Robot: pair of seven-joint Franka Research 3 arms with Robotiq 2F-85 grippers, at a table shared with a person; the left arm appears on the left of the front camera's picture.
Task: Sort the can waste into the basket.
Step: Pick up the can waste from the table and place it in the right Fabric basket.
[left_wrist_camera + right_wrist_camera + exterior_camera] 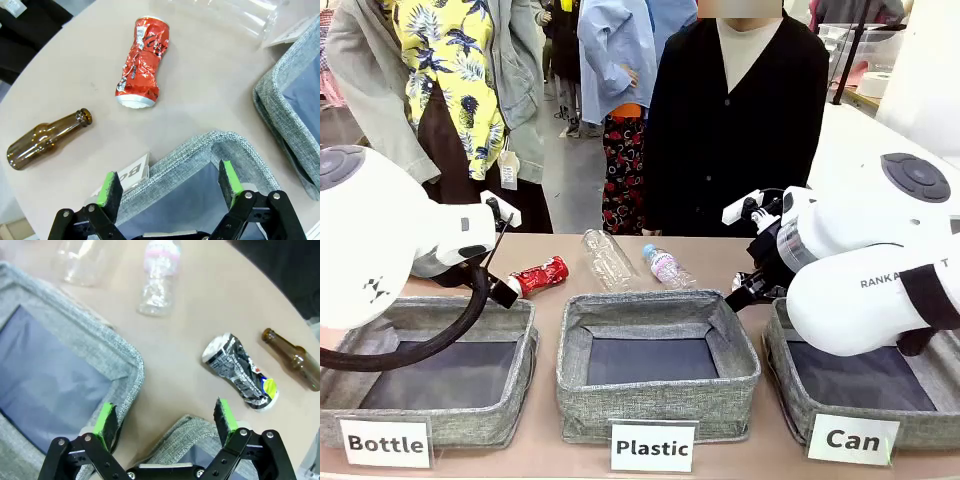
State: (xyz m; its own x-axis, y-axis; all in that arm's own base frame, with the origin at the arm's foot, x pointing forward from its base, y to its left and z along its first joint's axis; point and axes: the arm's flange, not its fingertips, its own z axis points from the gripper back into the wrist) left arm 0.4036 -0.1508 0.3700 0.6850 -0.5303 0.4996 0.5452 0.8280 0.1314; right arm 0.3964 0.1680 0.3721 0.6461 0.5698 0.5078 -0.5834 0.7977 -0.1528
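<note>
Hovering released and empty near the black can (241,374), the right gripper (165,416) could wrongly seize the brown bottle (295,358) beside it.

Light was bright, even and diffuse, seemingly from overhead. Shadows on the counter (210,75) were faint and soft-edged. The crushed red can (142,62) showed small glints on its creases. Both wrist views bowed toward their edges, and the front view was sharp.
</note>
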